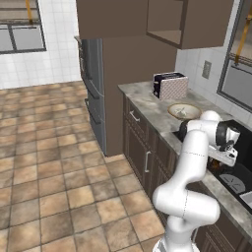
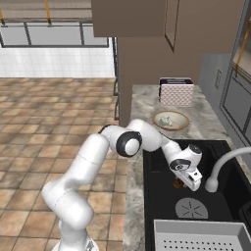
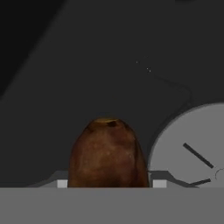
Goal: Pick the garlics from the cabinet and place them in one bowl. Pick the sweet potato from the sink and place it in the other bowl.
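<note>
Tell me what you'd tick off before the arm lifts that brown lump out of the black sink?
1. Gripper down in the sink: ok.
2. Jaws shut on the sweet potato, which sits between the fingertips in the hand view: ok.
3. Grip firm enough to survive the lift: cannot tell.
4. Faucet stands off to the side of the hand, path straight up looks free: ok.
5. Garlics already in the tan bowl: pale pieces lie in it, ok.
6. Tan bowl ready to receive the potato: cannot tell.
</note>
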Controlling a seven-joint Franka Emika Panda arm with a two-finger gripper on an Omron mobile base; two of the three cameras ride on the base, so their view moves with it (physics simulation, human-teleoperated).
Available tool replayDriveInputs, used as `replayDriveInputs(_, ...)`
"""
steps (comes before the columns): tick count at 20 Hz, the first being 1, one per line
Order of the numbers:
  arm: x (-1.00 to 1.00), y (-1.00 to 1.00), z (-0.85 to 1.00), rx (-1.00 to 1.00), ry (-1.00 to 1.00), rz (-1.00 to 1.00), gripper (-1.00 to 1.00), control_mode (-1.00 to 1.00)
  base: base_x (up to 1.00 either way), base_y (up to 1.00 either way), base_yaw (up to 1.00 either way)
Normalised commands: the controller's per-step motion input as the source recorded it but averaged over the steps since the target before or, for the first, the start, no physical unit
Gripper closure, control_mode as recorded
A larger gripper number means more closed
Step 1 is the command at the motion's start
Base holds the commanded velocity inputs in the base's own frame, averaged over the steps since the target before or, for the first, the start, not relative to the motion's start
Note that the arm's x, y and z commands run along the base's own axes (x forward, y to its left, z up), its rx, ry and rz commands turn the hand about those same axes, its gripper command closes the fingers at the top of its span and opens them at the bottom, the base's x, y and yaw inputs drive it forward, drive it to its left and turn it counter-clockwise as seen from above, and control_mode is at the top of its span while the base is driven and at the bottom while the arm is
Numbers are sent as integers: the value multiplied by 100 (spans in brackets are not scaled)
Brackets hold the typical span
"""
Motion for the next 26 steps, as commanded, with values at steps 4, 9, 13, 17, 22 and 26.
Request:
replayDriveInputs(4, -24, 12, 79, 0, -4, 5, 100, -100, 0, 0, 0)
replayDriveInputs(9, -31, 60, 74, -1, -6, 2, 100, -100, 0, 0, 0)
replayDriveInputs(13, -33, 76, 82, -5, 0, 3, 100, -100, 0, 0, 0)
replayDriveInputs(17, -47, 80, 97, -11, 0, 4, 100, -100, 0, 0, 0)
replayDriveInputs(22, -45, 83, 97, -12, 0, 5, 100, -100, 0, 0, 0)
replayDriveInputs(26, -72, 94, 51, -8, 0, 13, 100, -100, 0, 0, 0)
